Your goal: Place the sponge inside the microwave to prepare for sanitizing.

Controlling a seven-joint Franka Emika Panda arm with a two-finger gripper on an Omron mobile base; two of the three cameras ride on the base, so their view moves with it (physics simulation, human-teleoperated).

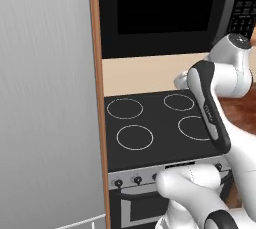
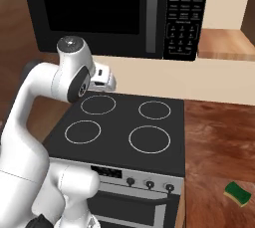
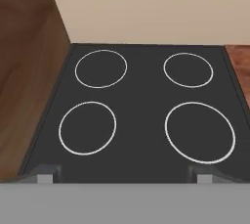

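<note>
Hovering over the black stove (image 3: 146, 115) with fingers spread wide and nothing between them, the gripper (image 3: 124, 176) points down at the four rings. The sponge (image 2: 237, 193) lies well off to the right and nearer, on the wooden counter (image 2: 219, 142), its long axis running diagonally. Above the stove's far edge hangs the microwave (image 2: 119, 8), door closed.

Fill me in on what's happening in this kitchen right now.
A white robot arm holds its pincer open and empty above the black four-ring stove. The small green and yellow sponge lies untouched on the brown wooden counter to the right of the stove, near its front edge. The large black microwave hangs above the stove with its door shut, so neither the pickup nor the door opening has happened yet.
</note>
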